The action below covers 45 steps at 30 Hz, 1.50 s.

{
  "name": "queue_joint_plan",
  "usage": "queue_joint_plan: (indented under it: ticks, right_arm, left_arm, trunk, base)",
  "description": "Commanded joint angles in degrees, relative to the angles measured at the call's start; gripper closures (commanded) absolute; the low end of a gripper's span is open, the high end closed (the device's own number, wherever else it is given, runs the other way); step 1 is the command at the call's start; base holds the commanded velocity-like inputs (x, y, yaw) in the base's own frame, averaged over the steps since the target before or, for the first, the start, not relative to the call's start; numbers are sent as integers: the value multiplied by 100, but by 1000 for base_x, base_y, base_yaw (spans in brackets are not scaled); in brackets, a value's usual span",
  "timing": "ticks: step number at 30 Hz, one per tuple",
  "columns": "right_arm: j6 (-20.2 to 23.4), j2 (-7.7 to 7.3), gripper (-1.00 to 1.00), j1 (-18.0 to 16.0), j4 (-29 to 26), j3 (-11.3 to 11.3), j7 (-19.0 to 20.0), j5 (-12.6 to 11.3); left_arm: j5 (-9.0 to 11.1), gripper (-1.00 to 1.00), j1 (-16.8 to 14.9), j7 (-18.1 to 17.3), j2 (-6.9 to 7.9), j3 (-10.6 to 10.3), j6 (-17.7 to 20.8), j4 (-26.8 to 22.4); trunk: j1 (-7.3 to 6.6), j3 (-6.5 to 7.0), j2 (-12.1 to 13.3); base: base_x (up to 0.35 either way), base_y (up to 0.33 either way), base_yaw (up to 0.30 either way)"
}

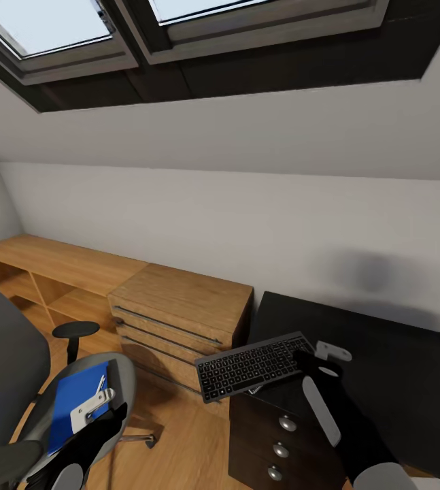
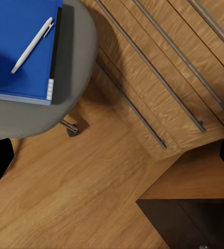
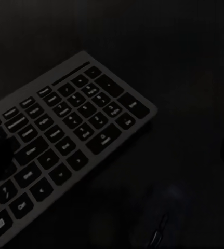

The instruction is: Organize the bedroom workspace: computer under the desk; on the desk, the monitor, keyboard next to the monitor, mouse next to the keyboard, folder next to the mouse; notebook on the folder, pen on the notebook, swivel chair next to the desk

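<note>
- A bedroom under a sloping white ceiling with skylights, seen from the robot's head.
- The desk (image 1: 396, 354), with a glossy black top, stands at the right against the wall. Its dark drawer unit (image 1: 277, 442) with round knobs sits below the near corner.
- The keyboard (image 1: 255, 365), slim and dark grey with black keys, lies at the desk's left front corner, its left end hanging past the edge over the floor.
- The right gripper (image 1: 313, 359) is at the keyboard's right end. Its fingers look apart, not clamped on the keyboard.
- In the right wrist view the keyboard (image 3: 65, 150) lies flat on the black desk top (image 3: 184, 62), very dimly lit.
- A light wooden drawer chest (image 1: 179, 320) stands just left of the desk.
- The swivel chair (image 1: 9, 381), grey with black armrests, is at the lower left on the wooden floor (image 1: 192, 449).
- On its seat lies the blue folder (image 1: 75, 401). In the left wrist view the folder (image 2: 13, 52) has a dark notebook (image 2: 55, 52) edge showing beside it, and the white pen (image 2: 33, 45) rests on top.
- The left gripper (image 1: 97, 408) hovers over the chair seat near the folder; its fingers look apart, holding nothing.
</note>
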Motion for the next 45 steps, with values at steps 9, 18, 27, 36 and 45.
queue_joint_plan:
  ticks: [9, 18, 27, 36, 45]
  right_arm:
    - [48, -2, -100, 303, -456, 212, -104, -41]
    - [49, 6, -100, 334, -492, 325, -113, -42]
    - [47, 211, -100, 336, -500, 322, -123, -17]
    - [39, 234, -100, 336, -571, 322, -278, -19]
    - [32, 237, -100, 336, -593, 324, -391, -23]
  left_arm:
    - [48, -100, -2, 50, 4, -10, 3, 2]
    - [48, -100, -2, 41, 4, -52, 5, 125]
    - [14, -100, -2, 32, 4, -150, 3, 709]
    - [30, -100, -2, -2, 5, -163, 33, 711]
    - [31, -100, -2, -32, 4, -166, 34, 698]
  trunk:
    - [1, -6, -5]
    - [1, -6, -5]
    - [1, -6, -5]
    - [1, -6, -5]
    - [1, -6, -5]
  base:
    - [0, 0, 0]
    - [0, 0, 0]
    - [0, 0, 0]
    - [0, 0, 0]
    - [0, 0, 18]
